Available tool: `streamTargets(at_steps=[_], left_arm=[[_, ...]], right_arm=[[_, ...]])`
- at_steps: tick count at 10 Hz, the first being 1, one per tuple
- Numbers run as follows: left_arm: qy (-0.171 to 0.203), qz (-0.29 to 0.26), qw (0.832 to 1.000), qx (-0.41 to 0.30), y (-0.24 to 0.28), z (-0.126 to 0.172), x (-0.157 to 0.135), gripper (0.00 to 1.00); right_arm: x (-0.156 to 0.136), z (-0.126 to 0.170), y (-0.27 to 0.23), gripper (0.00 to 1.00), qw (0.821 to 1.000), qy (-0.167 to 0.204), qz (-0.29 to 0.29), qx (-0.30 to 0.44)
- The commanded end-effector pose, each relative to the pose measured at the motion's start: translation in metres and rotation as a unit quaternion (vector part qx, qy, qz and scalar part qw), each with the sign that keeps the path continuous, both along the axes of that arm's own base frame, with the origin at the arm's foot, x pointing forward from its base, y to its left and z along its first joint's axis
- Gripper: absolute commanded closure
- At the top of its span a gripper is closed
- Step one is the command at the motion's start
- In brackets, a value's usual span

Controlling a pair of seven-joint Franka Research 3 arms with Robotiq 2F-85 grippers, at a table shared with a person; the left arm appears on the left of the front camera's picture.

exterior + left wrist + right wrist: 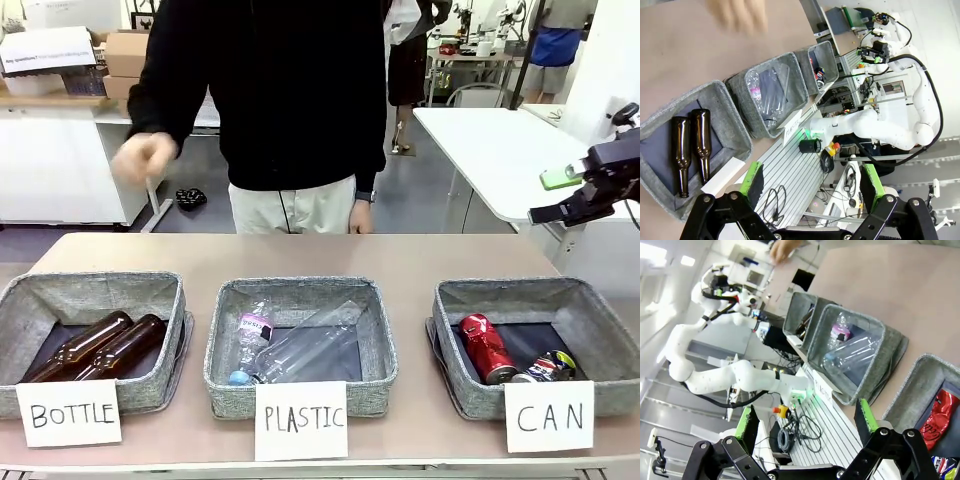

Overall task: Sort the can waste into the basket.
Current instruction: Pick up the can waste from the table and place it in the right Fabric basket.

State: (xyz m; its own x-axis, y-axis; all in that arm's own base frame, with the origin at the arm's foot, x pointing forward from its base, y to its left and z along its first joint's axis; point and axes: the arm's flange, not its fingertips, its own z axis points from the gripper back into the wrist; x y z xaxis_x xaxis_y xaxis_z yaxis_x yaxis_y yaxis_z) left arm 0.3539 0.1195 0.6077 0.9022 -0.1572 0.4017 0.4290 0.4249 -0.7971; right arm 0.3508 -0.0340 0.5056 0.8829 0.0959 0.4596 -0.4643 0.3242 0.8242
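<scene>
Honestly this one looks pretty much wrapped up. Both cans are sitting inside the basket with the CAN sign on its front: the red can lies on its side on the dark bottom, and the silver printed can is tucked just beside it toward the front right corner. From what I can see there's nothing left on the bare tabletop to sort, so I'd say the can part is done.

The other two baskets have their own stuff, brown bottles in the BOTTLE one and clear plastic bottles in the PLASTIC one, no cans mixed in as far as I can tell.

Right gripper hangs up high off the right side, well apart from the baskets, jaws spread wide and holding nothing. Left gripper is the same deal in its wrist view, green pads wide apart, empty, looking down past the table edge.

The person's hand is up at the far side, blurry, not touching anything
</scene>
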Motion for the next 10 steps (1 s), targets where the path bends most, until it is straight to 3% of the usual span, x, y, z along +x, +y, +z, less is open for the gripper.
streamTargets(at_steps=[1,10], left_arm=[[-0.004,-0.006,1.000,0.001,0.0012,0.0006,-0.0039,0.00],[-0.004,-0.006,1.000,0.001,0.0012,0.0006,-0.0039,0.00]], right_arm=[[-0.0008,0.0009,-0.0008,0.00,1.000,-0.013,0.006,-0.008],[-0.0008,0.0009,-0.0008,0.00,1.000,-0.013,0.006,-0.008]])
